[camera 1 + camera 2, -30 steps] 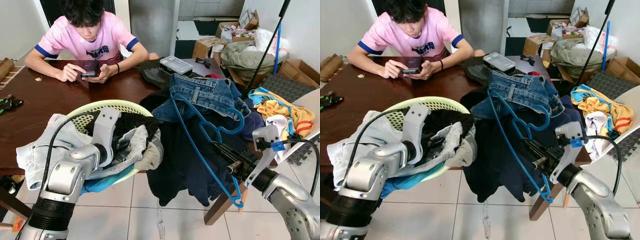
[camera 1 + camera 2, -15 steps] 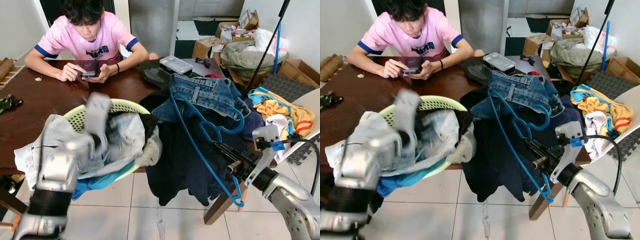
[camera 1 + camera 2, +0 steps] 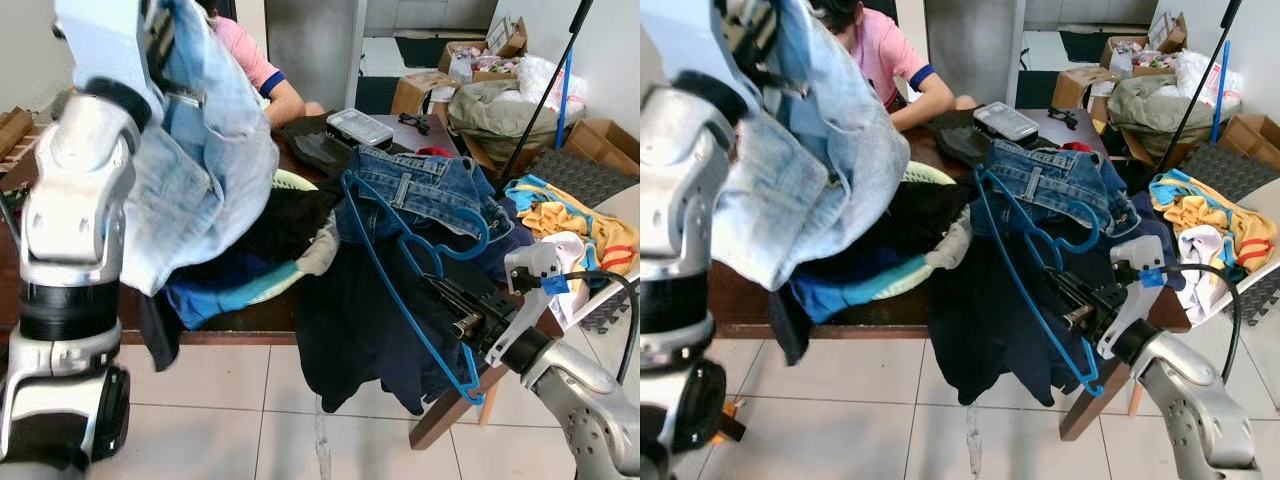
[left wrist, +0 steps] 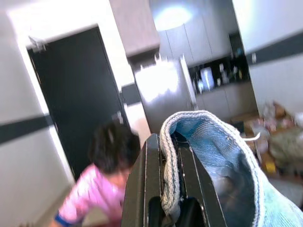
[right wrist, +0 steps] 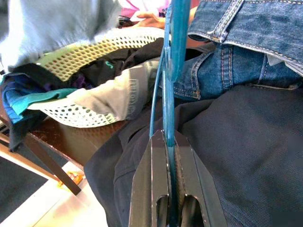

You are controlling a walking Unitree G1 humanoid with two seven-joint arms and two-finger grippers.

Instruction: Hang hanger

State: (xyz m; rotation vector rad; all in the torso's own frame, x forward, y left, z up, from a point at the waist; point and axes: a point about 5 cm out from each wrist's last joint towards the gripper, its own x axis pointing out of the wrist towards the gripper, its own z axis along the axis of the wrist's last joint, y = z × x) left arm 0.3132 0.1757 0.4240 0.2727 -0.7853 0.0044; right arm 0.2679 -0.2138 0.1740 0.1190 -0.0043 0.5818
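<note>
Light denim garment (image 3: 195, 160) covers most of the seated person (image 3: 262, 75) and the laundry basket (image 5: 78, 71). Left gripper (image 4: 171, 182) fingertips buried in its cloth; left wrist view blurred.

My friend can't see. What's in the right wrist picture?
The right gripper pinches a blue hanger between its black fingers. Behind it, blue jeans lie over dark clothes, beside a pale green laundry basket.
</note>
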